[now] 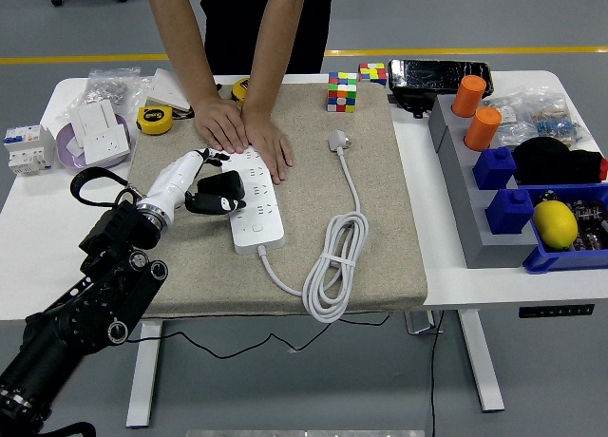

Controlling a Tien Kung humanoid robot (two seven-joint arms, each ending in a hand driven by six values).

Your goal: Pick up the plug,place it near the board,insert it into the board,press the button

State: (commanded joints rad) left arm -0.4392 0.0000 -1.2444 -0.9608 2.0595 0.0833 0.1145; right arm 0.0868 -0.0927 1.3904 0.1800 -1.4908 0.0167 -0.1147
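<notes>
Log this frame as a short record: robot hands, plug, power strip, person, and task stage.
left hand: over the mat's left side, holding a black plug
right hand: not in view
black plug: at the left edge of the white power strip; cannot tell if it is seated
power strip: lies on the beige mat, its white cable coiled to the right
person's hands: both pressed flat on the strip's far end
task stage: insertion under way; button not pressed yet

Left hand [201, 182] moves down — fingers curled, gripping.
</notes>
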